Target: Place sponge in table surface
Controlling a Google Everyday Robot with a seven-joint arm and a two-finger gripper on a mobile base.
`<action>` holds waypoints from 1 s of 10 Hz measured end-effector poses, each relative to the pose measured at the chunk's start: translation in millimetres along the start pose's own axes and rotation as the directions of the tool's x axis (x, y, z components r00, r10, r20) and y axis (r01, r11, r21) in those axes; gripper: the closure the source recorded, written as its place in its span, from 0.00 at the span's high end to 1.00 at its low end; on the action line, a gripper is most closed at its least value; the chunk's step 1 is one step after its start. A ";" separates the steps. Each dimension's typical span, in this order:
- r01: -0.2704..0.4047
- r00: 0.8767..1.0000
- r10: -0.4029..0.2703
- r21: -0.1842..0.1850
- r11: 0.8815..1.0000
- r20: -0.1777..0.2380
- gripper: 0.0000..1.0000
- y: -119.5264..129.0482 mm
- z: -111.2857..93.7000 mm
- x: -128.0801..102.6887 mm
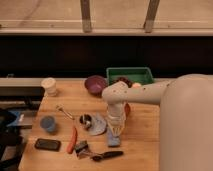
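a: table surface [145,147]?
b: wood, plank strips, matt light brown.
a: sponge [114,140]?
b: lower centre, soft-looking, matt blue. gripper [116,131] sits at its upper end, closed, pale and matt. can't tell if it's actually pinching it.
a: arm [190,115]?
b: right side, smooth white shell, plastic look.
a: rest?
b: green bin [129,73] upper right, plastic. purple bowl [95,84] smooth. phone [47,144] lower left, black, smooth. cloth [98,125] centre, grey-blue fabric, matt.
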 end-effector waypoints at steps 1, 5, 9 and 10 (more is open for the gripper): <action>-0.005 1.000 0.005 -0.001 1.000 0.011 0.00 -2.2 -5.1 0.7; -0.018 0.999 0.018 -0.009 1.000 0.041 0.00 -8.9 -18.4 2.4; -0.065 0.997 0.066 -0.028 0.998 0.049 0.14 -22.0 -21.8 7.2; -0.091 0.994 0.093 -0.036 0.995 0.053 0.23 -28.8 -22.9 10.2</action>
